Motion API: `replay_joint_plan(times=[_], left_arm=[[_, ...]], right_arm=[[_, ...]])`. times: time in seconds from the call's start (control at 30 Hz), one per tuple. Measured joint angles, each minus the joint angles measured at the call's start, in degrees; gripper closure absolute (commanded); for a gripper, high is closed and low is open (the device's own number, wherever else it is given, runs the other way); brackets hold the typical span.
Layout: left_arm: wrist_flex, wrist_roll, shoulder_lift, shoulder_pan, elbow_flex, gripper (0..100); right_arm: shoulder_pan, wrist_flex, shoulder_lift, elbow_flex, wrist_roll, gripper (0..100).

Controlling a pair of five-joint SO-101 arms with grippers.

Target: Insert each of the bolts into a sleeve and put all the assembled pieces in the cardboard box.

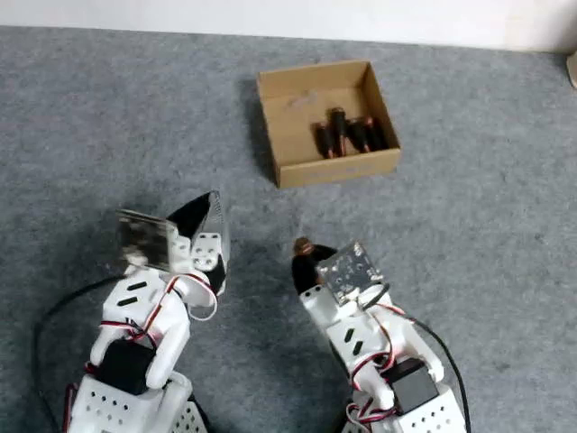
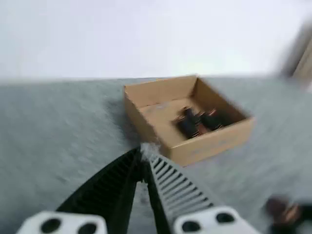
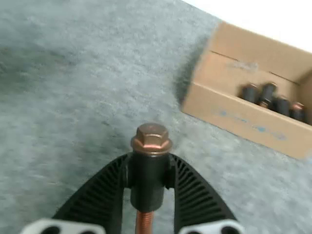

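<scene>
High view: the box [image 1: 335,171] sits at 12 o'clock on the grey table [image 1: 108,126], with about four assembled pieces [image 1: 347,135] lying toward its 3 o'clock wall. The left claw [image 1: 211,206] is at 8 o'clock from the box and the right claw [image 1: 305,257] at 6 o'clock, well apart from it.

Left wrist view: the left claw is pinched together on nothing, with the box beyond its tips.

Right wrist view: the right claw clamps a black sleeve [image 3: 146,180]. A copper bolt [image 3: 151,138] is seated through it, its shank poking out the far end.

I judge most of the task done. This assembled piece has yet to be carried to the box and dropped in.
</scene>
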Motion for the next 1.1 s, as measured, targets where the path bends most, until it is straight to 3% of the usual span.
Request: replay_joint_plan(times=[0.1, 0.37, 0.5, 0.73, 1.1], left_arm=[[0.2, -6.3, 0.0, 0.2, 0.0, 99], [0.2, -8.2, 8.9, -5.5, -4.1, 99], [0.1, -8.2, 24.0, -5.5, -10.9, 99], [-1.1, -4.0, 53.9, -12.9, -23.1, 99], [-4.0, -2.0, 70.8, -15.4, -30.4, 99]], right_arm=[[3.3, 0.0, 0.0, 0.0, 0.3, 99.3], [6.2, 0.0, 8.4, -5.2, 0.4, 99.4], [6.1, 0.0, 24.5, -16.4, 0.4, 99.4], [6.1, 1.2, 59.6, -43.5, 0.8, 99.4], [6.7, 15.7, 104.6, -88.0, 1.0, 99.4]])
